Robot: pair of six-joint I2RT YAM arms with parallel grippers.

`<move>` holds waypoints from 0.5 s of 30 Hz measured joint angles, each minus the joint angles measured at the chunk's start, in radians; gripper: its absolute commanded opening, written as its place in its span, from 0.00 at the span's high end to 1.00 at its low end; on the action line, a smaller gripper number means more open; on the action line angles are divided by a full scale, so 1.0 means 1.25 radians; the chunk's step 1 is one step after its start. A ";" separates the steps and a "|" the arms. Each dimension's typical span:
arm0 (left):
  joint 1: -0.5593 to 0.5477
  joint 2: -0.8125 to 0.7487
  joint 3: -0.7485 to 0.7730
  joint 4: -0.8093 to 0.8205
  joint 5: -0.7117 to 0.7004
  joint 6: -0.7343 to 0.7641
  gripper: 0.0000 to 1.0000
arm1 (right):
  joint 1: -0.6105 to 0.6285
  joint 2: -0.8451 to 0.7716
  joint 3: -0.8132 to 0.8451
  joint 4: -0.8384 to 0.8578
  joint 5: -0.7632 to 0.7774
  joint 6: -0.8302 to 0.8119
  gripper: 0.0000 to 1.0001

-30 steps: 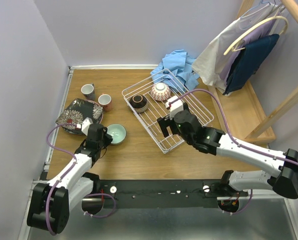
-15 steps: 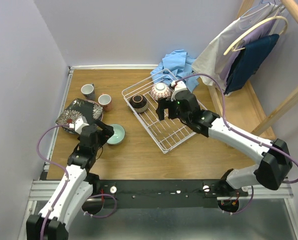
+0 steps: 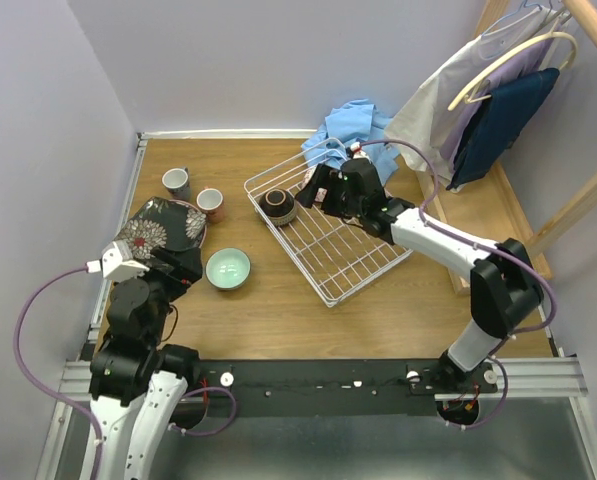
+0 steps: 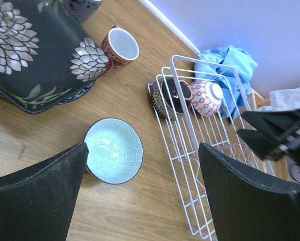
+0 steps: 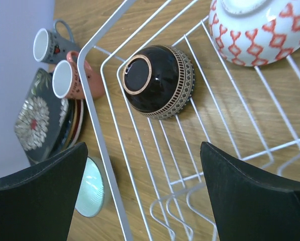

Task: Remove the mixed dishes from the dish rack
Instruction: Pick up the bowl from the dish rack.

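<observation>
The white wire dish rack (image 3: 350, 252) holds a brown bowl (image 3: 277, 206) lying upside down and a pink patterned bowl (image 5: 255, 30) beside it. My right gripper (image 3: 320, 190) hovers open over the rack's far end, above these two bowls, and hides most of the pink one from above. A pale green bowl (image 3: 228, 268) stands upright on the table left of the rack. My left gripper (image 3: 183, 265) is open and empty, raised just left of that bowl. The black floral plate (image 3: 163, 225), grey cup (image 3: 176, 181) and orange-red cup (image 3: 210, 203) sit at the far left.
A blue cloth (image 3: 353, 130) lies behind the rack. A wooden clothes rack (image 3: 538, 200) with hanging garments (image 3: 498, 100) stands along the right side. Walls close in the table at the left and the back.
My left gripper opened, left the pale green bowl on the table and drew back toward its base. My right gripper moved from the rack's middle to its far end, over the bowls.
</observation>
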 measured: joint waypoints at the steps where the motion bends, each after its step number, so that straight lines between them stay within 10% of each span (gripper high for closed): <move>1: 0.000 -0.021 0.016 -0.026 0.000 0.003 0.01 | -0.002 0.017 0.002 0.007 -0.005 0.024 0.00; 15: 0.000 -0.064 0.101 -0.192 0.040 0.032 0.01 | -0.041 0.280 0.121 0.098 -0.110 0.252 0.00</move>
